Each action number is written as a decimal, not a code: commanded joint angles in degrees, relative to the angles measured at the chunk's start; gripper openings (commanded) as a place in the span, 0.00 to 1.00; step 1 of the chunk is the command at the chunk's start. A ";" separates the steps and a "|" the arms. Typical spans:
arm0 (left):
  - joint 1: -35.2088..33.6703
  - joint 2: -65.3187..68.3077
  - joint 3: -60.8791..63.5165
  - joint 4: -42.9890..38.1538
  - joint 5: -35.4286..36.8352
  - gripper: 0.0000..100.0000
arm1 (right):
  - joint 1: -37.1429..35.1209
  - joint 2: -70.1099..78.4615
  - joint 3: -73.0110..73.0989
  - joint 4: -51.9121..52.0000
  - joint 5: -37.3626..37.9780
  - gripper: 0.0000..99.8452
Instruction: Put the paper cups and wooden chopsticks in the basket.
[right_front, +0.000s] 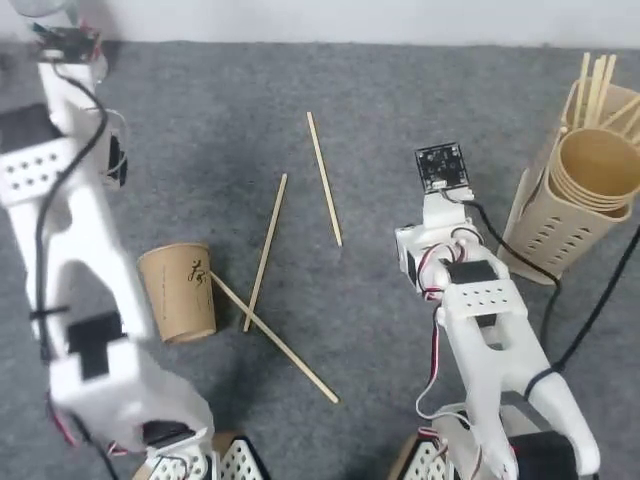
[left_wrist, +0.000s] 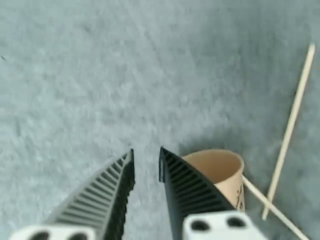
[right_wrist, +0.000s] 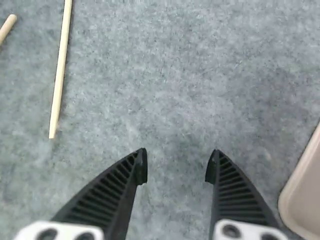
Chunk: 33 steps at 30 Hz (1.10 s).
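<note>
Beige slotted plastic basket (right_front: 545, 235) is holding stacked cups (right_front: 600, 165) and sticks (right_front: 595, 85); you're leaving one brown paper cup (right_front: 177, 292) and three wooden chopsticks (right_front: 266, 250) loose; left gripper (left_wrist: 146, 165) gaping narrowly, right gripper (right_wrist: 176, 165) wider, both empty.

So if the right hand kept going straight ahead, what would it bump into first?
Probably just the grey carpeted tabletop; nothing else lies ahead of the right hand. The thin wooden chopstick sits off to one side.

The left tool (left_wrist: 146, 162) is hanging higher, jaws narrowly parted. The right tool (right_wrist: 176, 167) is pointing downward, jaws wider.
</note>
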 joint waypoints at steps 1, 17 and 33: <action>1.32 12.04 -16.84 6.95 -2.37 0.08 | -1.71 -1.71 -0.26 -1.45 0.88 0.19; 8.09 23.21 -9.71 2.81 -7.74 0.08 | -4.88 -1.63 4.13 -8.75 5.71 0.19; 10.81 7.74 18.42 6.95 -19.25 0.08 | -5.85 -1.63 4.22 -8.66 6.95 0.19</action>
